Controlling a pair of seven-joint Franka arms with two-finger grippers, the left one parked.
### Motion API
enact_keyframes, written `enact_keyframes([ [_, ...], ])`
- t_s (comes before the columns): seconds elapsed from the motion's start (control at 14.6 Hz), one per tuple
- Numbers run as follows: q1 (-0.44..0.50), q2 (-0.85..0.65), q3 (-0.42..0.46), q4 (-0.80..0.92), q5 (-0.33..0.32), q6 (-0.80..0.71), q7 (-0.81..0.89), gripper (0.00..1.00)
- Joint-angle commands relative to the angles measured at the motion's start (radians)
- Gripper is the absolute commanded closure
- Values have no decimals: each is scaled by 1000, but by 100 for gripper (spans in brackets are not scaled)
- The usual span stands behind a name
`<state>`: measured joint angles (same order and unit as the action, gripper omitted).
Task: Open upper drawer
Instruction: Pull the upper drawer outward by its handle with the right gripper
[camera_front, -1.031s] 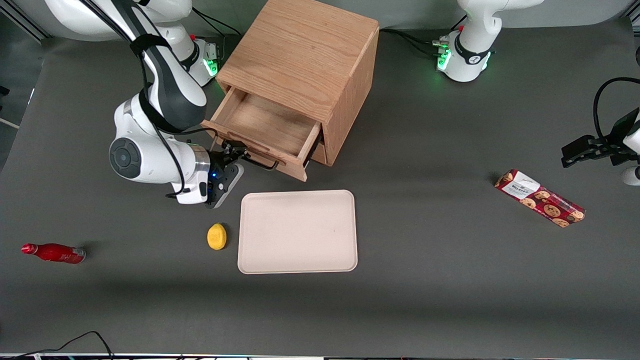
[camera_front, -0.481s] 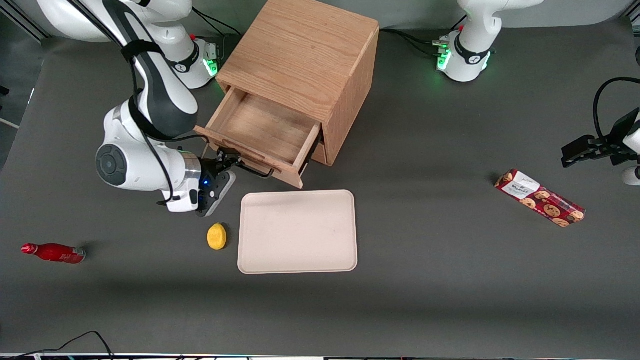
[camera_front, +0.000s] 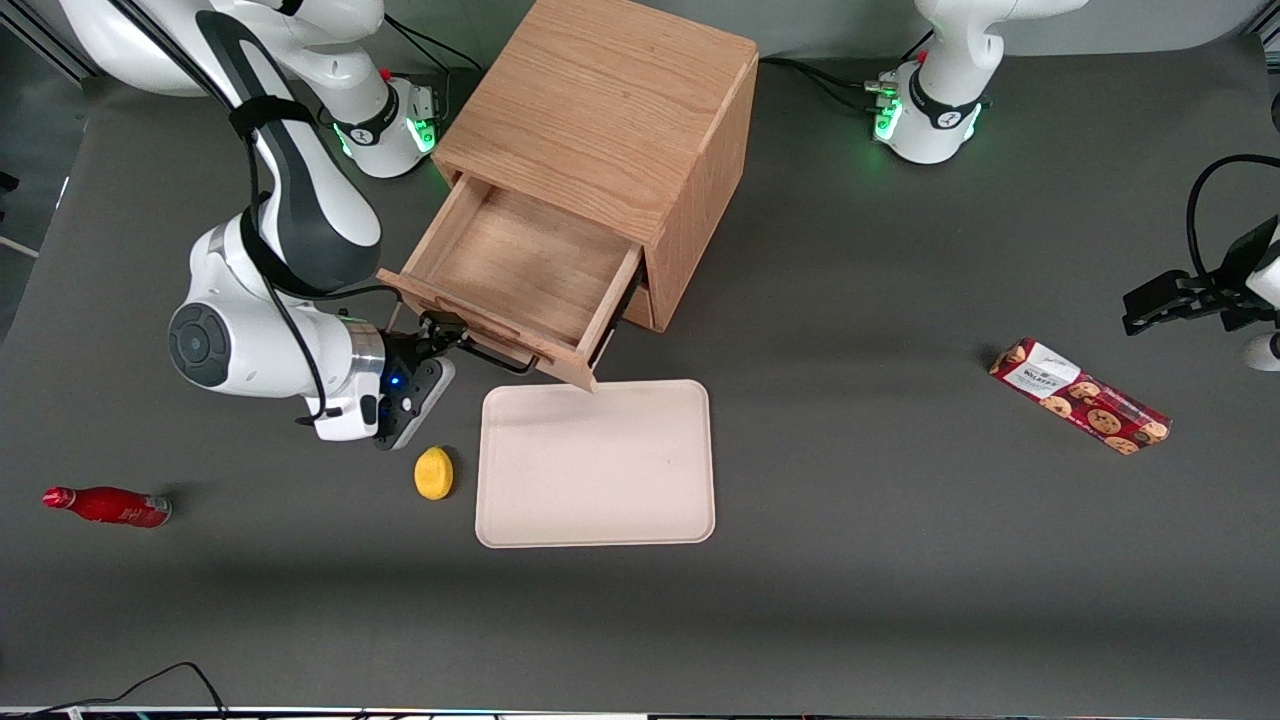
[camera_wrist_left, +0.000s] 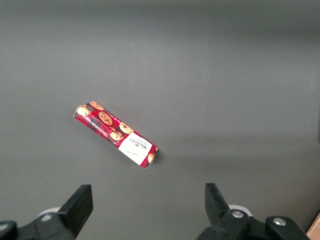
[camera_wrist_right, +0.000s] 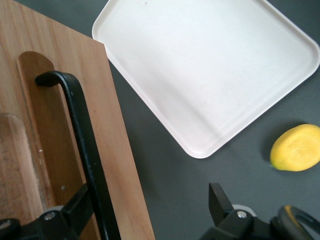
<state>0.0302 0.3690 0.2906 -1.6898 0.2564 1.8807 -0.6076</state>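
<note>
The upper drawer (camera_front: 510, 265) of the oak cabinet (camera_front: 610, 110) stands pulled well out, and its bare wooden inside shows. Its dark wire handle (camera_front: 495, 355) runs along the drawer front (camera_wrist_right: 75, 125). My right gripper (camera_front: 440, 338) is at the handle, on the side nearer the front camera. In the right wrist view the gripper (camera_wrist_right: 150, 197) is open, its fingers far apart. One finger (camera_wrist_right: 75, 205) sits hooked against the handle bar (camera_wrist_right: 82, 140) between bar and drawer front; the other finger (camera_wrist_right: 218, 200) hangs over bare table. A sliver of the lower drawer (camera_front: 640, 305) shows under the upper one.
A cream tray (camera_front: 595, 465) lies just in front of the drawer, its corner under the drawer's front edge. A yellow lemon (camera_front: 433, 472) sits beside the tray below my wrist. A red bottle (camera_front: 105, 505) lies toward the working arm's end, a cookie box (camera_front: 1078, 395) toward the parked arm's.
The upper drawer has slid farther out toward the front camera, and my gripper and wrist moved with it while hooked on the handle. Nothing else has moved.
</note>
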Motion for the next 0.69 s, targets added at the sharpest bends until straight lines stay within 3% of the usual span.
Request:
enact_keyframes([
  [0.0,2,41,-30,68,-29,-18,-32,0],
  [0.62,8,71,-64,131,-29,-18,-58,0],
])
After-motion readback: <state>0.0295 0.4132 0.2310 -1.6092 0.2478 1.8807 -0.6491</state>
